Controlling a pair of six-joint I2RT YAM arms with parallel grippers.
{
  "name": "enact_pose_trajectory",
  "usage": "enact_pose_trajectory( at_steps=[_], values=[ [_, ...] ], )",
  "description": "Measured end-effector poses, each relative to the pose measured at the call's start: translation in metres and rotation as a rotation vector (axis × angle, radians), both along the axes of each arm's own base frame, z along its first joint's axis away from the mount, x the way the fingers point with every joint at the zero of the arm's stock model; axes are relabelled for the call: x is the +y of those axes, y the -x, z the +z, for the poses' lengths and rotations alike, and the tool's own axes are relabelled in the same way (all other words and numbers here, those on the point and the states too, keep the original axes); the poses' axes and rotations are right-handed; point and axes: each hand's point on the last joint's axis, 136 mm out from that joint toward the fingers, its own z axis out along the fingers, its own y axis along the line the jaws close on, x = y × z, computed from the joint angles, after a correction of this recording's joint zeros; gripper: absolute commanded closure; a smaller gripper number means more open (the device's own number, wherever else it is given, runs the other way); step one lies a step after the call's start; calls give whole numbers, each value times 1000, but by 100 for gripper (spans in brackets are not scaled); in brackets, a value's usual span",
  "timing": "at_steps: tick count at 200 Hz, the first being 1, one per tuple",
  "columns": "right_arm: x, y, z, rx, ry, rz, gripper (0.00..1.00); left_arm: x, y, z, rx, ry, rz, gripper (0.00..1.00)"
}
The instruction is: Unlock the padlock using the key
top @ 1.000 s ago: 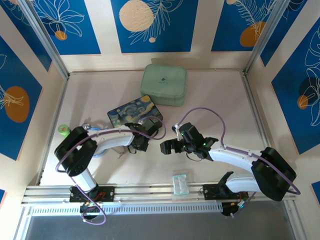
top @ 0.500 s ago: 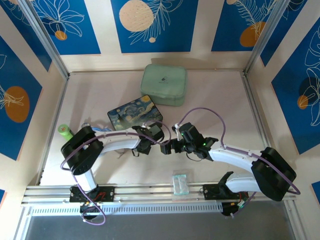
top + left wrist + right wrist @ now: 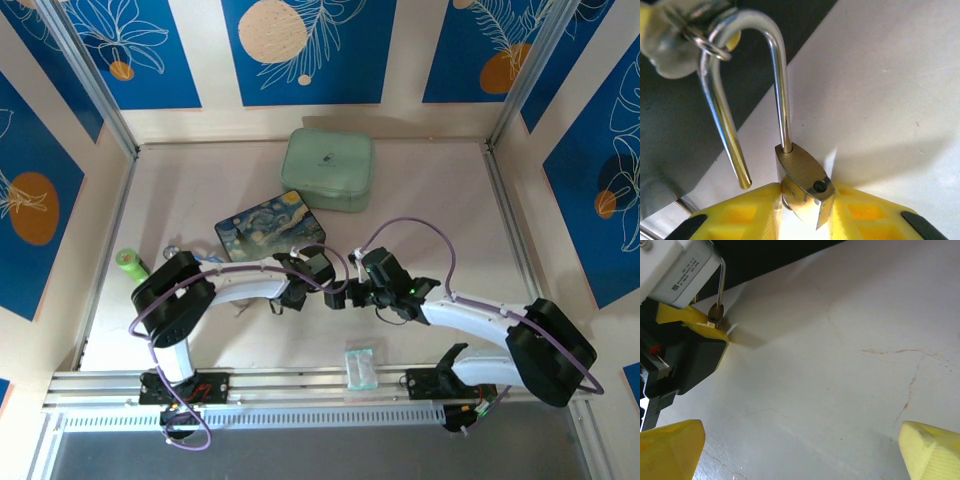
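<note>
Left gripper (image 3: pixel 805 205) is clamped on the padlock (image 3: pixel 801 172), brass body pinched between the yellow fingers (image 3: pixel 735 220), just above the table (image 3: pixel 440 210). The shackle (image 3: pixel 777 85) stands up with its free leg out of the body. A small ring (image 3: pixel 715 47) hangs on the bend; what's on it is too blurred to tell. Right gripper (image 3: pixel 801 440) has its jaws wide apart and empty, close beside the left one. The painted box (image 3: pixel 268 225) sits just behind them.
</note>
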Motion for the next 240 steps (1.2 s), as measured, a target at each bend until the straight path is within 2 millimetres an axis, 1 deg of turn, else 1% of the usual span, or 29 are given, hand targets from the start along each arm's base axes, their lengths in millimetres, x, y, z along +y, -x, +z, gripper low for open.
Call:
enact_pose_trajectory(
  at_steps=[19, 59, 73, 85, 97, 109, 128, 134, 157, 183, 202, 220, 240],
  values=[
    [-2, 1, 0, -6, -8, -3, 1, -1, 1, 0, -1, 3, 0, 64],
    [-9, 1, 6, -51, -34, -39, 1, -5, 3, -1, 5, 21, 1, 63],
    [-13, 1, 9, -69, -41, -58, 1, -6, 3, 0, 7, 25, 0, 60],
    [-17, -1, 12, -87, -47, -74, 1, -7, 4, 1, 9, 31, -2, 54],
    [-19, -3, 17, -102, -56, -87, 1, -8, 4, 3, 7, 45, 1, 44],
    [-20, -5, 21, -116, -66, -97, 1, -10, 3, 9, -3, 62, 1, 39],
    [-23, -9, 24, -117, -77, -125, 1, -13, 2, 22, -23, 102, -4, 29],
    [-25, -10, 24, -112, -77, -138, 1, -14, 1, 27, -31, 115, -8, 28],
    [-28, -11, 20, -89, -74, -163, 1, -17, -1, 50, -71, 186, -5, 25],
    [-24, -12, 14, -60, -55, -153, 1, -14, -2, 78, -109, 312, 17, 21],
    [-13, -12, 13, -43, -54, -124, 1, -3, -5, 99, -139, 419, 58, 16],
    [1, -13, 14, -34, -52, -94, 1, 13, -11, 116, -176, 515, 118, 15],
    [21, -17, 17, -32, -55, -59, 1, 33, -18, 127, -208, 573, 182, 12]
  ],
)
